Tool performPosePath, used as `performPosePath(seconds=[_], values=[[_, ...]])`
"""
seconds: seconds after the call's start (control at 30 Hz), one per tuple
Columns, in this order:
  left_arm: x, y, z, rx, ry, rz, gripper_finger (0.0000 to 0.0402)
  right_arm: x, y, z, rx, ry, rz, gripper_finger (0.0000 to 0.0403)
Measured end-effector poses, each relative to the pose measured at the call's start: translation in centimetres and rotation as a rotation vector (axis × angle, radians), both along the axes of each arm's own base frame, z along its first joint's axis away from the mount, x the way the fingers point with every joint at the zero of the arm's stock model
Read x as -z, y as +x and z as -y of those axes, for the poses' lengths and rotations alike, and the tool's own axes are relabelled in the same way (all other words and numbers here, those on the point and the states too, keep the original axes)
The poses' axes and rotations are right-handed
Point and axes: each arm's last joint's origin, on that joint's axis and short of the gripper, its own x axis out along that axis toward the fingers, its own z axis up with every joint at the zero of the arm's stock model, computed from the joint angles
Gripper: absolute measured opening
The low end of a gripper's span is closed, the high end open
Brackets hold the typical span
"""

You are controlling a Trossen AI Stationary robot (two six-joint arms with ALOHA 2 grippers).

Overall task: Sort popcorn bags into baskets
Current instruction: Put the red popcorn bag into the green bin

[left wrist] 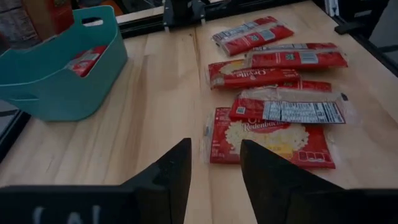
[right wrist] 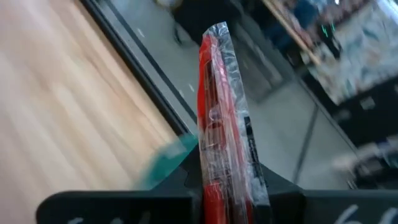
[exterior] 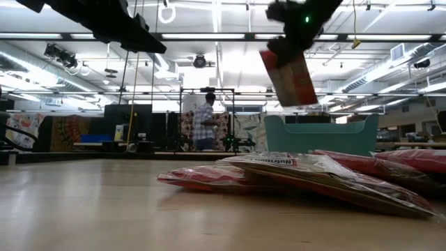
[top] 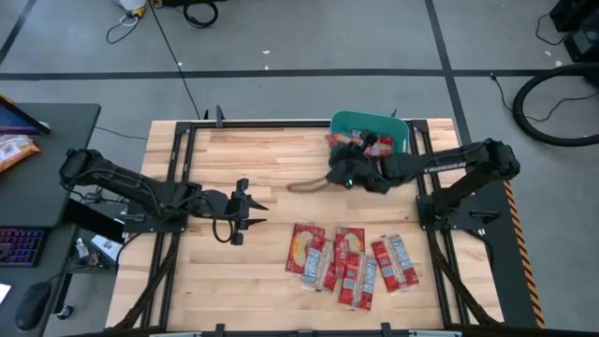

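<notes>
From above, the right gripper (top: 351, 176) pinches a popcorn bag (top: 363, 142) at the near rim of the teal basket (top: 398, 131), well closer to it than the left gripper (top: 255, 212), which sits mid-counter. At counter level the held bag (exterior: 289, 77) hangs long-axis down, above and before the basket (exterior: 320, 134). Left wrist: fingers (left wrist: 171, 171) spread, empty, loose bags (left wrist: 270, 134) just ahead. Right wrist: bag (right wrist: 224, 130) clamped edge-on.
</notes>
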Motion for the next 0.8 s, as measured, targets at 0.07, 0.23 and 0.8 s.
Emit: performPosePath(seconds=[0.07,0.23,0.8], values=[[0.1,0.0,0.0,-0.014,0.007,-0.006,0.0142,0.4,-0.6,1.6,0.061,0.023,-0.034,0.0041],[0.1,0.0,-0.1,-0.022,0.011,-0.010,0.0142,1.2,-2.3,4.9,0.189,0.084,-0.144,0.0041],[0.0,0.1,0.0,-0.032,-0.017,0.010,0.0142,5.0,-6.3,11.3,0.343,0.364,-0.206,0.0049]])
